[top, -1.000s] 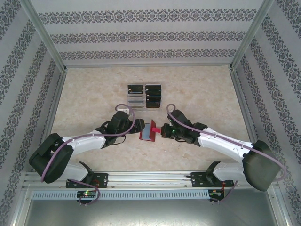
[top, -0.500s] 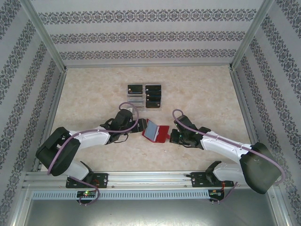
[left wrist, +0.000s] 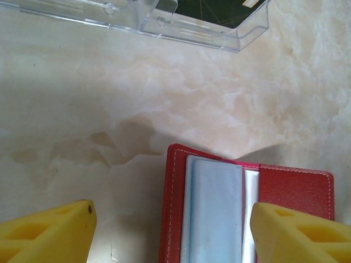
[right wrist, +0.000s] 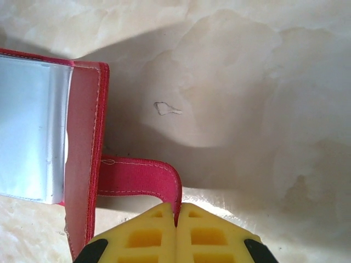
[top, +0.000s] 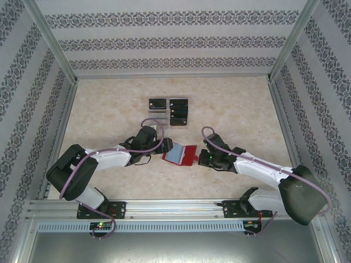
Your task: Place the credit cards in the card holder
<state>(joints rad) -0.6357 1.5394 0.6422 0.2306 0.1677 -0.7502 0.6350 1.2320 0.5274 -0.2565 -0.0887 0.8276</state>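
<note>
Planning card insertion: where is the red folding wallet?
In the top view the red folding wallet lies open at centre, between left gripper and right gripper.

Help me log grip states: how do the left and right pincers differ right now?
The left pincer stands open, fingers wide apart at the card holder; the right pincer is shut. The left holds nothing; the right pinches the holder's snap tab. Both have yellow fingers and sit low beside the open holder.
</note>
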